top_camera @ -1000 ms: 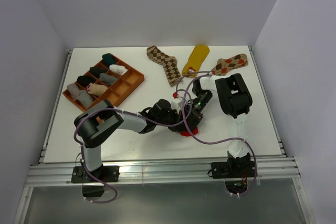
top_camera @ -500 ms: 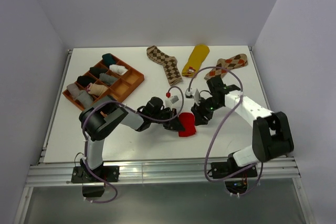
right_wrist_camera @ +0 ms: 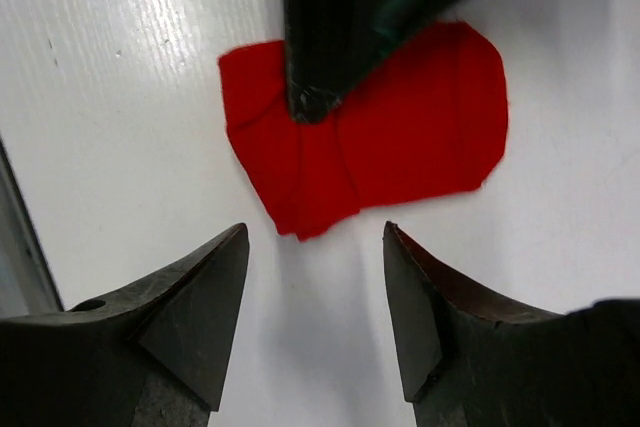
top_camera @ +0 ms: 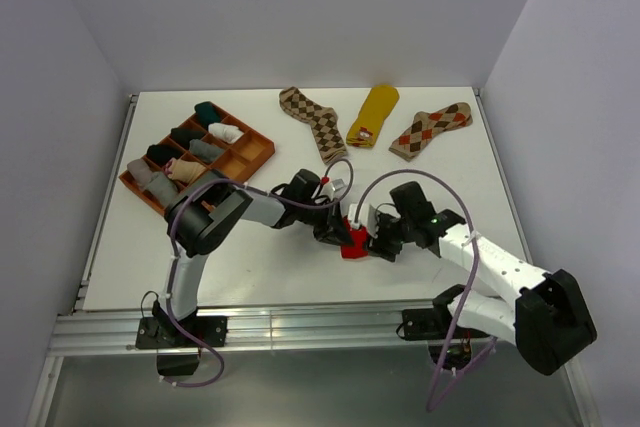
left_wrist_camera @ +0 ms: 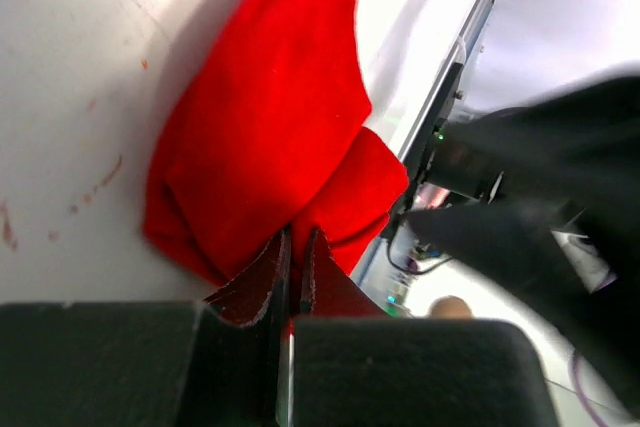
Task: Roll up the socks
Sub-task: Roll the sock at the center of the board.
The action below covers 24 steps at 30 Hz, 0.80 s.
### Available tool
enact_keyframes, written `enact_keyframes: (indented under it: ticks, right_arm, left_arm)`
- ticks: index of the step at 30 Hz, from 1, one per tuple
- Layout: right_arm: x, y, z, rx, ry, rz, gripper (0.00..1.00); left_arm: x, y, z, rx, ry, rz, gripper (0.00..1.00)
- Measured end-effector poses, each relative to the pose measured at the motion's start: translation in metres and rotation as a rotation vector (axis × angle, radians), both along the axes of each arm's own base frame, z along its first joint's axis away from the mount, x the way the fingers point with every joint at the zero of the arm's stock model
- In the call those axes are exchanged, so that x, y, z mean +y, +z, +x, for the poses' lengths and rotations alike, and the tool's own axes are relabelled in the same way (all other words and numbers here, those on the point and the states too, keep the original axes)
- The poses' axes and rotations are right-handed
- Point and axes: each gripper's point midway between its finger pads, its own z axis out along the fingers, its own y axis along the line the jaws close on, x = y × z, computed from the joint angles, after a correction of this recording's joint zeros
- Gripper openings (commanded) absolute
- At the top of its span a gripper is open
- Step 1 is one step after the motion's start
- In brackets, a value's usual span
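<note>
The red sock (top_camera: 352, 245) lies folded into a thick wad near the table's middle front. My left gripper (top_camera: 337, 231) is shut on its edge; the left wrist view shows the jaws pinching red fabric (left_wrist_camera: 270, 127) at the gripper (left_wrist_camera: 292, 259). My right gripper (top_camera: 377, 243) is open and empty just right of the sock. In the right wrist view the gripper (right_wrist_camera: 315, 237) stands a little short of the sock (right_wrist_camera: 410, 137), apart from it, with the left gripper's finger (right_wrist_camera: 330, 27) on the sock. Two brown argyle socks (top_camera: 314, 120) (top_camera: 432, 127) and a mustard yellow sock (top_camera: 372, 112) lie flat at the back.
An orange compartment tray (top_camera: 262, 152) holding several rolled socks stands at the back left. The table's front edge and a metal rail (top_camera: 320, 329) run just behind the right arm's base. White walls close the table on three sides.
My right arm has swung its elbow out to the right, and its open gripper still sits low beside the sock. My left gripper has stayed pinched on the red sock.
</note>
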Motion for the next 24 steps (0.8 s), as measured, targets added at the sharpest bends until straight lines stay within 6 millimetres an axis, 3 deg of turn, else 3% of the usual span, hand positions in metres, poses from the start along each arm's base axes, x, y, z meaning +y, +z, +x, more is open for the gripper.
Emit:
enact_keyframes:
  ticks: [6, 10, 13, 16, 19, 20, 24]
  right_arm:
    - [0.025, -0.019, -0.023, -0.091, 0.151, -0.059, 0.61]
    - [0.032, -0.023, -0.019, -0.144, 0.172, -0.084, 0.58]
    - [0.035, -0.029, -0.013, -0.162, 0.17, -0.107, 0.52]
    - [0.036, -0.037, -0.008, -0.162, 0.165, -0.13, 0.34]
    - [0.038, -0.04, -0.006, -0.161, 0.159, -0.133, 0.27]
    - [0.038, -0.04, -0.005, -0.159, 0.157, -0.133, 0.22]
    - [0.04, -0.039, -0.006, -0.131, 0.16, -0.13, 0.2]
  left_arm:
    - [-0.003, 0.0, 0.0, 0.097, -0.018, 0.051, 0.0]
    - [-0.003, -0.001, 0.0, 0.131, -0.026, 0.064, 0.0]
    - [-0.003, -0.001, -0.001, 0.143, -0.03, 0.067, 0.0]
    - [-0.002, -0.001, -0.002, 0.152, -0.034, 0.069, 0.0]
    - [0.0, -0.001, -0.001, 0.157, -0.031, 0.071, 0.01]
    - [0.0, -0.002, -0.001, 0.16, -0.03, 0.072, 0.04]
    - [0.003, -0.001, 0.0, 0.151, -0.016, 0.075, 0.2]
